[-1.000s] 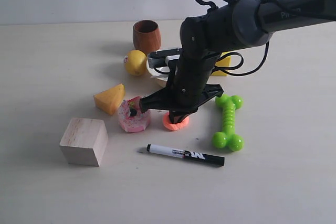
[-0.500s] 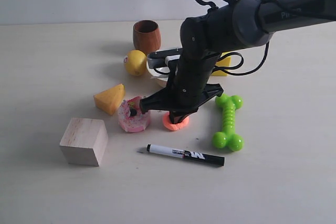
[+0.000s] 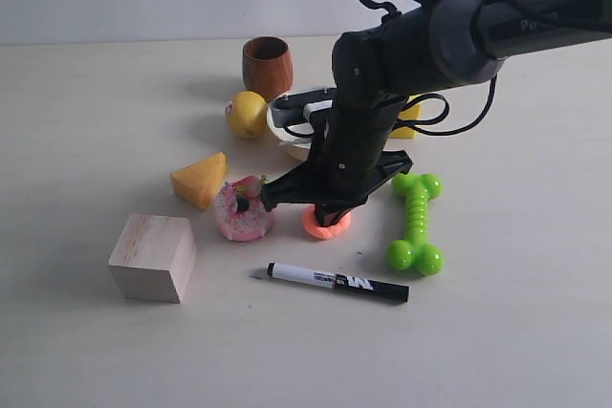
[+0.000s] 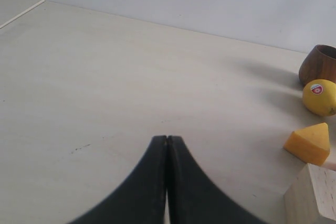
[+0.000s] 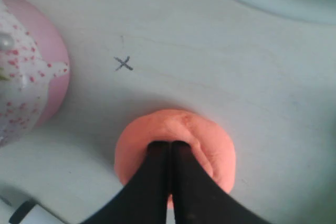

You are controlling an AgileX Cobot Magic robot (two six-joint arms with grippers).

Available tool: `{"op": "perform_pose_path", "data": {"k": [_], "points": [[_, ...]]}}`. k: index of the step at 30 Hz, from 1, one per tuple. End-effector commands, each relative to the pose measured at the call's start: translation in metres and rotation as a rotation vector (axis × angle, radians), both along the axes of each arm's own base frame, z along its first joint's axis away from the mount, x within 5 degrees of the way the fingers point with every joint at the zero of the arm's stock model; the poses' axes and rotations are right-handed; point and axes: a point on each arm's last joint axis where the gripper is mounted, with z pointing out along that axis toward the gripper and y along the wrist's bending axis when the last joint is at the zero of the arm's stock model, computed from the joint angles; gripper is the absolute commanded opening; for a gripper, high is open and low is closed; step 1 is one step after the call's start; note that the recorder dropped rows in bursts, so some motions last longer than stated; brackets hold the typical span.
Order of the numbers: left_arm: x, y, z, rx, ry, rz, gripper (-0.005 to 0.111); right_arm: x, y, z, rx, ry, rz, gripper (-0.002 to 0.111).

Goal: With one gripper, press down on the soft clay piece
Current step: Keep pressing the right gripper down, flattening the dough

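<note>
The soft clay piece (image 3: 326,225) is a flattened salmon-orange disc on the table, between the pink cake toy and the green bone toy. In the right wrist view the clay piece (image 5: 202,135) shows a dented, creased top. My right gripper (image 5: 169,144) is shut, and its joined fingertips rest on the disc's middle with nothing held between them. In the exterior view the right gripper (image 3: 326,209) points straight down and hides part of the clay. My left gripper (image 4: 166,138) is shut and empty over bare table, far from the clay.
The pink cake toy (image 3: 244,210) sits just left of the clay, and the green bone toy (image 3: 417,222) just right. A black marker (image 3: 337,282) lies in front. Cheese wedge (image 3: 201,179), wooden block (image 3: 153,257), lemon (image 3: 247,114) and wooden cup (image 3: 267,66) stand to the left and behind.
The right arm has shifted slightly to the right. A little more of the clay's rim shows under the gripper, and the disc sits slightly further right.
</note>
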Motion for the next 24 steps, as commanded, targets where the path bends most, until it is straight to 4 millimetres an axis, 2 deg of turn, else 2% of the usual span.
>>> {"op": "perform_pose_path", "data": {"k": [1, 10, 20, 24], "points": [[0.000, 0.000, 0.000, -0.003, -0.005, -0.006, 0.000, 0.000, -0.003, 0.010, 0.002, -0.026, 0.015, 0.001], [0.000, 0.000, 0.000, -0.003, -0.005, -0.006, 0.000, 0.002, -0.002, 0.016, 0.021, -0.057, 0.020, 0.001], [0.000, 0.000, 0.000, -0.003, -0.005, -0.006, 0.000, 0.001, -0.002, -0.004, -0.010, -0.013, 0.021, 0.001], [0.000, 0.000, 0.000, -0.003, -0.005, -0.006, 0.000, 0.001, -0.002, -0.004, -0.009, -0.013, 0.019, 0.001]]}}
